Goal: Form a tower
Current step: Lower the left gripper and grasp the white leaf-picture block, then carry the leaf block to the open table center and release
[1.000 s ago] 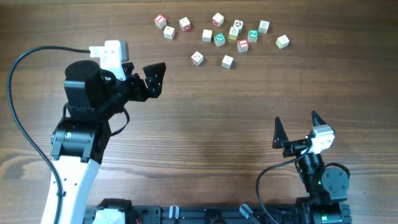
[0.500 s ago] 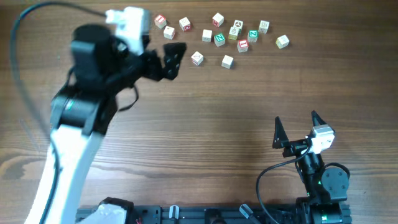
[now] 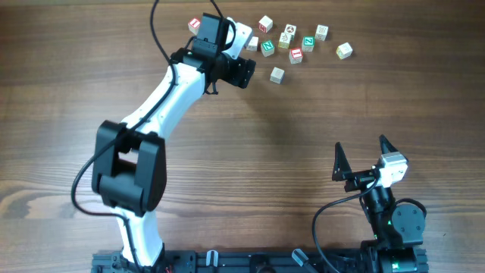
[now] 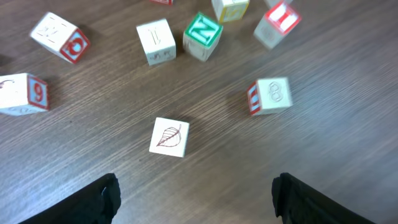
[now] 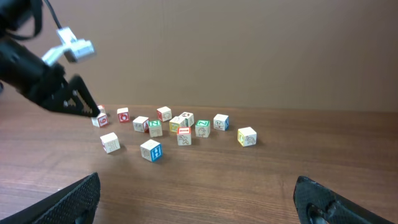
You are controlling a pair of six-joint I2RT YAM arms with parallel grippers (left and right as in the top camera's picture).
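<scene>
left pincer [image 4: 196, 188] spread wide and empty above a leaf-printed cube [image 4: 170, 137]; right pincer [image 3: 361, 145] also wide, holding nothing.

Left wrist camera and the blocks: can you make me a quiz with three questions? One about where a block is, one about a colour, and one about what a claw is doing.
1. Where is the leaf cube?
A. on the table, ahead of the left gripper
B. on top of another cube
C. inside the right gripper

2. What colour is the lettered face of the N cube?
A. red
B. green
C. blue

3. How is the right gripper?
A. shut on a cube
B. shut and empty
C. open and empty

Answers:
1 A, it lies alone on the table ahead of the spread fingers.
2 B, the face shows a white N on green.
3 C, its fingers stand wide apart with nothing between them.
</scene>
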